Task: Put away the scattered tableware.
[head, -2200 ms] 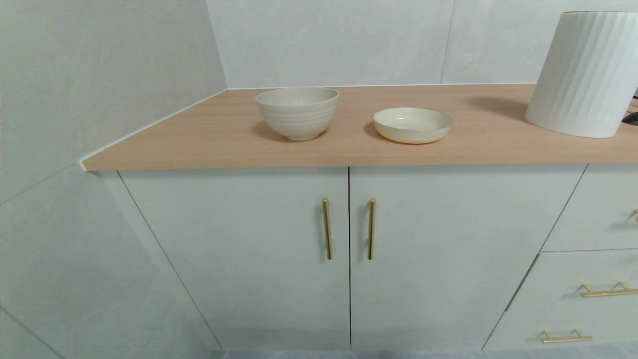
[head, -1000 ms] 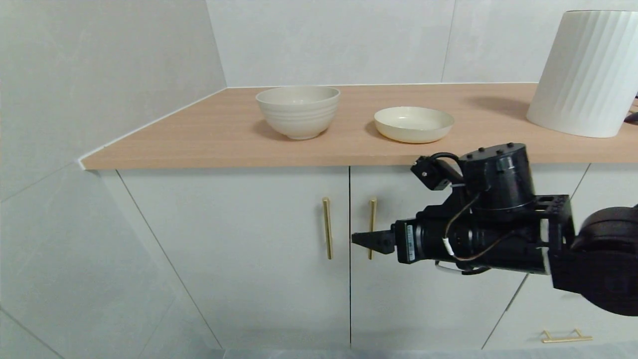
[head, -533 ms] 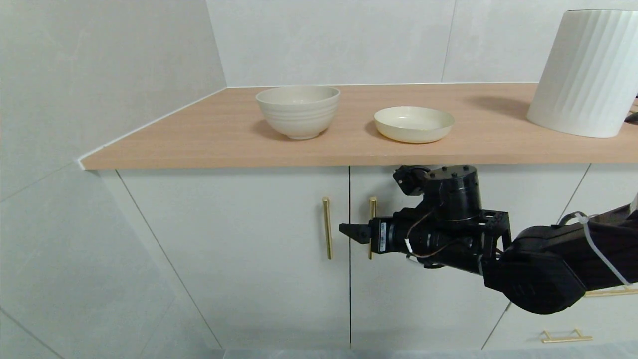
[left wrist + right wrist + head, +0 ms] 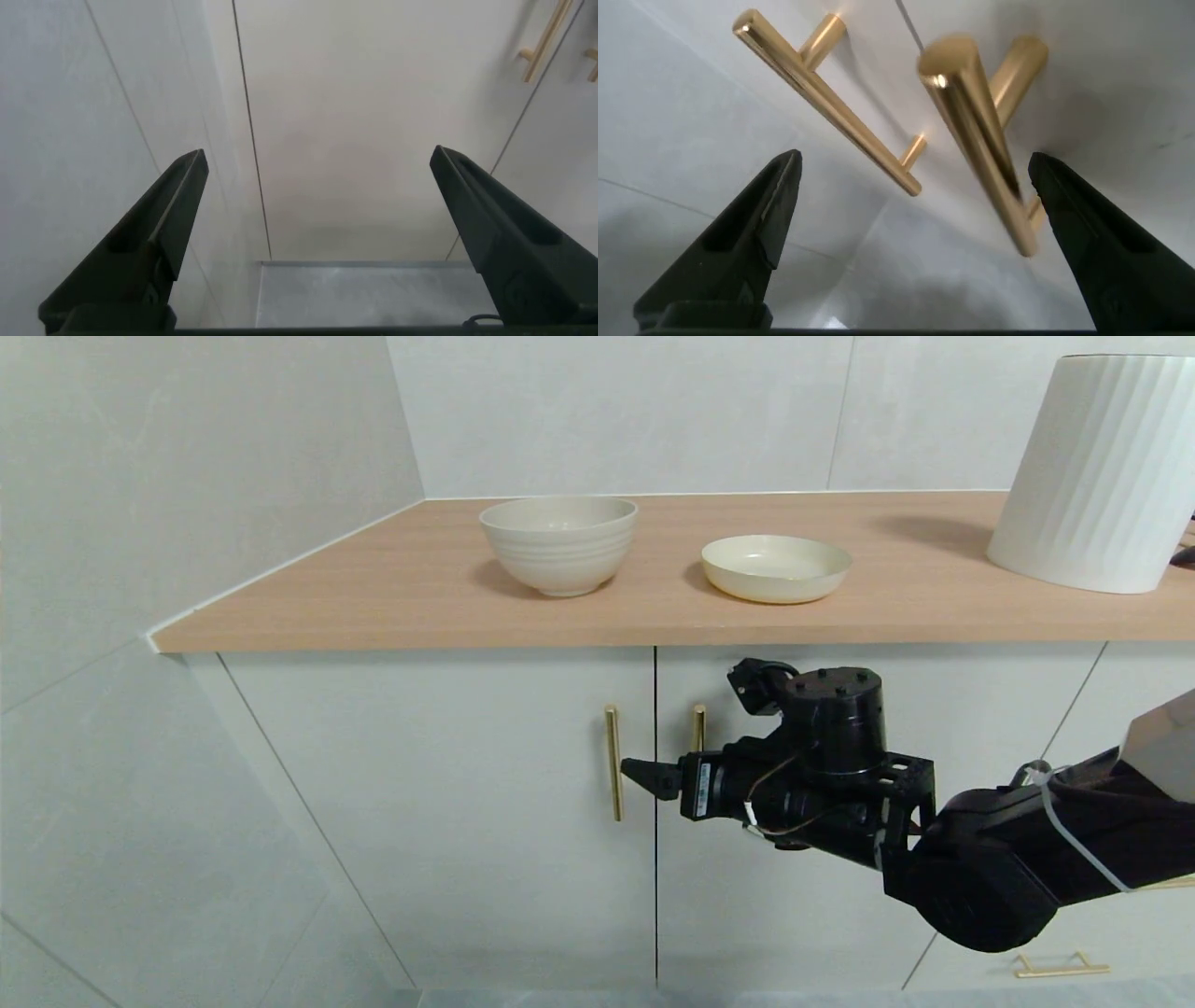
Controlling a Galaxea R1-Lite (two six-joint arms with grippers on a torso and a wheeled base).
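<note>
Right gripper (image 4: 642,776) (fingers (image 4: 771,215) apart) faces an upright door handle (image 4: 697,724).

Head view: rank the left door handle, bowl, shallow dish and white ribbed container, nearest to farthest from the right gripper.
1. Left door handle, just beside the right gripper, on the cabinet door.
2. Bowl and shallow dish, on the countertop above; too close to call.
3. White ribbed container, far right of the countertop.

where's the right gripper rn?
Head view: the right gripper is below the counter, in front of the cabinet doors, open, by the two gold handles.
</note>
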